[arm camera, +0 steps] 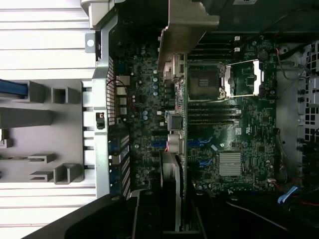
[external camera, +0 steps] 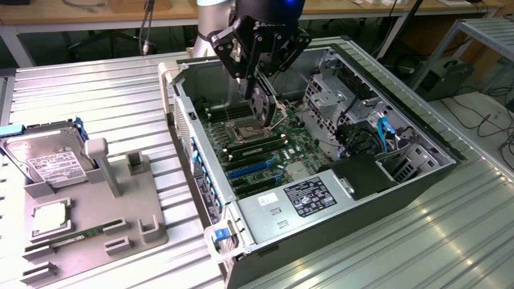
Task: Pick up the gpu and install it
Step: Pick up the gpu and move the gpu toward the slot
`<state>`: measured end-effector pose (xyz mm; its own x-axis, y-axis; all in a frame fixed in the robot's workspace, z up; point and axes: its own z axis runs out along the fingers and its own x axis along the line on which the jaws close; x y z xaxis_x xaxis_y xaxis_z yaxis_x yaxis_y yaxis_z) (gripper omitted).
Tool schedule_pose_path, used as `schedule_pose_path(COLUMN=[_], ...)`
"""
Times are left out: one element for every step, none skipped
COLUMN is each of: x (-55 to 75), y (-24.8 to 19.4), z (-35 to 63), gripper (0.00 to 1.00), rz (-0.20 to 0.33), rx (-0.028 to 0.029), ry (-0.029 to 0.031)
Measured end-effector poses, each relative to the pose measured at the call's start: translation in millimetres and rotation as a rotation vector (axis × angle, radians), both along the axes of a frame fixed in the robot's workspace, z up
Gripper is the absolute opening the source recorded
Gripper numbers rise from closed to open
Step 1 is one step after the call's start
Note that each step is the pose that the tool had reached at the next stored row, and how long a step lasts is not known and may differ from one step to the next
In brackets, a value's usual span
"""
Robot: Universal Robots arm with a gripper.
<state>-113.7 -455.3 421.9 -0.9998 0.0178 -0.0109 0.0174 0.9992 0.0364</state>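
Pick-up stage: done, by the look of it. The tool has its fingers narrowed onto the upper edge of the gpu, and the card hangs edge-down beneath it, clear of the bench.

Location: the gpu is inside the open computer case, in the air above the motherboard and roughly over the CPU socket area. In the wrist view the card runs edge-on down the middle, with its silver bracket at the far end.

Install stage: not done, as I read it. The blue expansion slots lie bare, nearer the power supply and apart from the card's lower edge. The card is neither seated nor touching the board.

Off to the exterior view's left, the grey parts tray carries the hard drive and RAM stick.
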Motion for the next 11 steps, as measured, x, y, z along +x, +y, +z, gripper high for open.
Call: schedule_pose_path(x=[1.2, 2.2, 3.5, 5.1, 6.3, 7.9, 9.0, 10.5, 12.4, 14.3, 16.1], y=[0.0, 0.0, 0.0, 0.0, 0.0, 0.0, 0.0, 0.0, 0.0, 0.0, 0.0], z=[-0.1, -0.1, -0.2, -0.2, -0.3, -0.4, -0.4, -0.5, -0.7, -0.8, -0.9], gripper=[0.27, 0.27, 0.27, 0.27, 0.27, 0.27, 0.27, 0.27, 0.27, 0.27, 0.27], rz=[0.000, 0.000, 0.000, 0.000, 0.000, 0.000, 0.000, 0.000, 0.000, 0.000, 0.000], rx=[0.0000, 0.0000, 0.0000, 0.0000, 0.0000, 0.0000, 0.0000, -0.0001, 0.0001, 0.0000, 0.0000], ry=[0.0000, 0.0000, 0.0000, 0.0000, 0.0001, 0.0000, 0.0001, 0.0001, 0.0000, 0.0000, 0.0000])
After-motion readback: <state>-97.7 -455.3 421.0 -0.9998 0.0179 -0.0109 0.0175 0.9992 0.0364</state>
